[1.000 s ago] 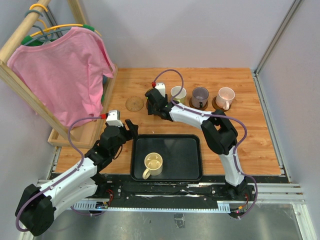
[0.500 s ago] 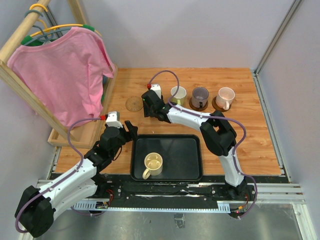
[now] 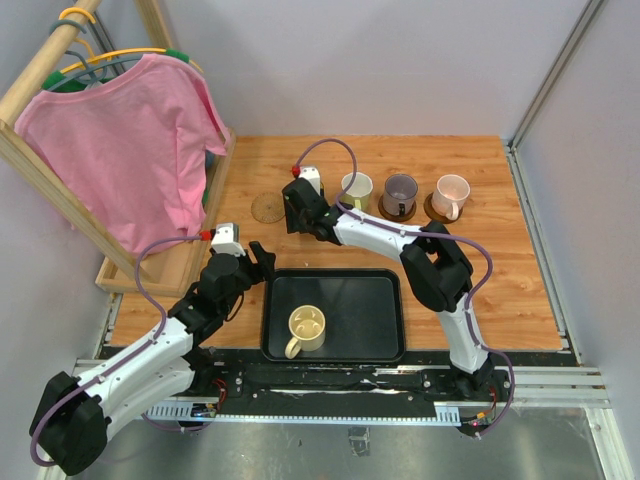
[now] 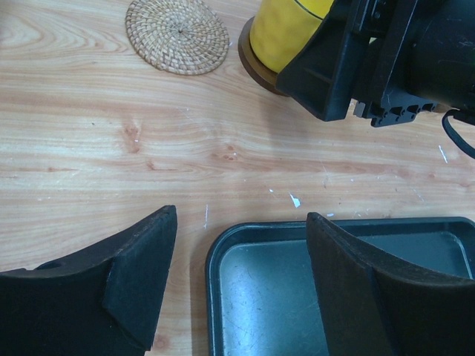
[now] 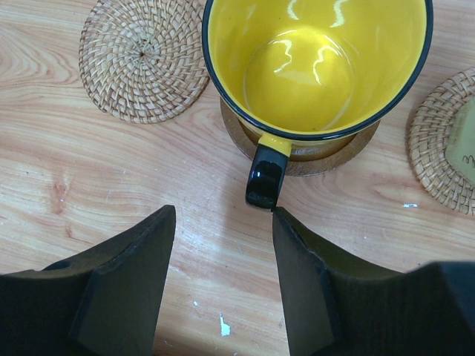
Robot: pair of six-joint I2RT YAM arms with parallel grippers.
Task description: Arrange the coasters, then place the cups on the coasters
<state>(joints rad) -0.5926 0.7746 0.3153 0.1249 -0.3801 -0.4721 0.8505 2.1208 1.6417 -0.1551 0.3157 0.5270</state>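
In the right wrist view a yellow cup (image 5: 319,67) stands on a dark brown coaster (image 5: 312,152), its black handle (image 5: 266,178) pointing at my right gripper (image 5: 223,222). That gripper is open and empty, its right fingertip just short of the handle. A bare tan coaster (image 5: 143,59) lies to the left. From above, my right gripper (image 3: 298,215) hides the yellow cup. Whitish-green (image 3: 356,188), greyish-purple (image 3: 401,193) and pink (image 3: 451,195) cups stand in a row on coasters. A cream cup (image 3: 306,328) sits in the black tray (image 3: 375,300). My left gripper (image 3: 262,258) hangs open over the tray's far-left corner.
A wooden rack with a pink shirt (image 3: 130,150) fills the left side, its base frame (image 3: 170,270) lying on the table beside my left arm. Walls close in the back and the right. Bare wood lies between the tray and the row of cups.
My right gripper has shifted slightly left near the yellow cup, its jaws staying equally wide. The left arm and the cups have not moved.
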